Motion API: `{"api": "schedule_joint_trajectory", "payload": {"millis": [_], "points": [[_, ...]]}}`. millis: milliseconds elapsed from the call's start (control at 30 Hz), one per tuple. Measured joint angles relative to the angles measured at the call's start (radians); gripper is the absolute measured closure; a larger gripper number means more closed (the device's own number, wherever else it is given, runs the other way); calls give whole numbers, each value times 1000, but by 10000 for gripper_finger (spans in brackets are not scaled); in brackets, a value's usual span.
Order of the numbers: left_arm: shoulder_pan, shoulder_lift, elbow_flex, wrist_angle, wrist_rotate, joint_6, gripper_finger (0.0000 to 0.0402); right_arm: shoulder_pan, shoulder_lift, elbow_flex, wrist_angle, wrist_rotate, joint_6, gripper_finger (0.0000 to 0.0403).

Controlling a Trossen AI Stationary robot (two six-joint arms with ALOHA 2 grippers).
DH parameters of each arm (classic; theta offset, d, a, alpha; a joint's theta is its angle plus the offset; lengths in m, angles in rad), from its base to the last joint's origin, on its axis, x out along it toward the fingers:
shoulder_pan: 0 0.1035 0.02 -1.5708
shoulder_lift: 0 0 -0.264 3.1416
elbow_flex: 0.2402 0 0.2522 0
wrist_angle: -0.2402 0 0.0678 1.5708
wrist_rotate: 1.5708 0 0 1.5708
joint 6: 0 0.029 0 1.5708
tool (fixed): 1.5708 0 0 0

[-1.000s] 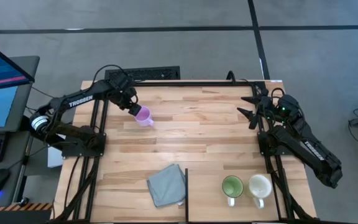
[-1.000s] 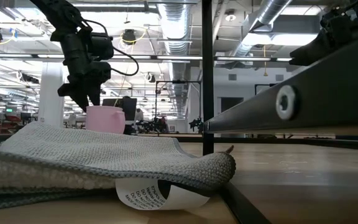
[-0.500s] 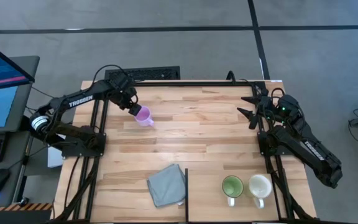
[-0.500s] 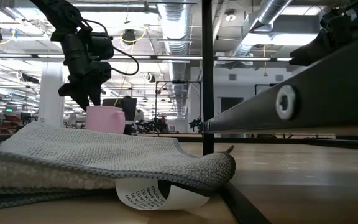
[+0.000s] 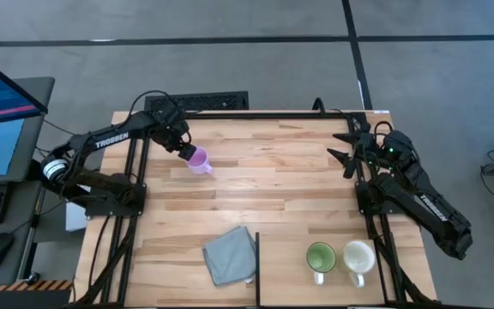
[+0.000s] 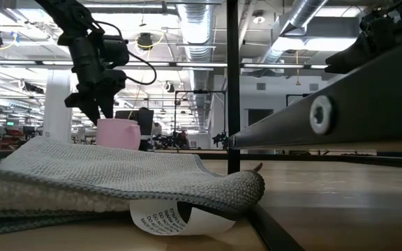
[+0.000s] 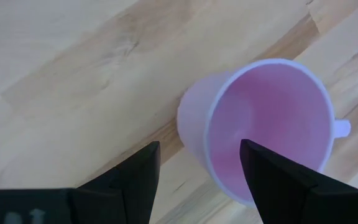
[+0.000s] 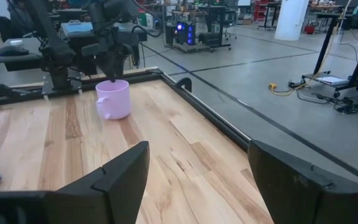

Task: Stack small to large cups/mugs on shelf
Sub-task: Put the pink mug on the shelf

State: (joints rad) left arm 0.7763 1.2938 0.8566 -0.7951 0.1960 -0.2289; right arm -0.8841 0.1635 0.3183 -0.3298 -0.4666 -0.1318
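While its fingers straddle the lilac mug (image 7: 263,130) rim, left hand (image 7: 197,158) stands spread; right hand (image 8: 194,165) spread, empty.

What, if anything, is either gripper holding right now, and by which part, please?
Nothing is clearly held. The left gripper straddles the rim of the purple mug with open fingers, one inside, one outside. The right gripper is open and empty.

**Pale Wooden Table Carrying Three Mugs and a Cloth**

The pale butcher-block wooden table (image 5: 273,197) has a black metal frame along its edges. A small lilac-purple plastic mug (image 5: 199,160) stands upright at the far left. A folded grey knitted cloth (image 5: 229,255) lies near the front, left of centre, over a printed paper label (image 6: 176,216). At the near right, a green mug (image 5: 321,257) and a cream-white mug (image 5: 358,257) stand side by side.
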Motion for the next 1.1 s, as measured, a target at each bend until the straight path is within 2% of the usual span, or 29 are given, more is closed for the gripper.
{"api": "schedule_joint_trajectory", "payload": {"millis": [100,300,767,1100], "points": [[-19,0,0,0,-9,-1,188,0,0,0,0,0,0,106],[-47,0,0,0,-99,-10,192,0,0,0,-3,0,0,106],[-48,0,-22,3,-103,-69,247,0,0,0,-6,0,0,106],[-49,0,-27,52,-103,-69,255,0,0,0,-6,0,0,106]]}}
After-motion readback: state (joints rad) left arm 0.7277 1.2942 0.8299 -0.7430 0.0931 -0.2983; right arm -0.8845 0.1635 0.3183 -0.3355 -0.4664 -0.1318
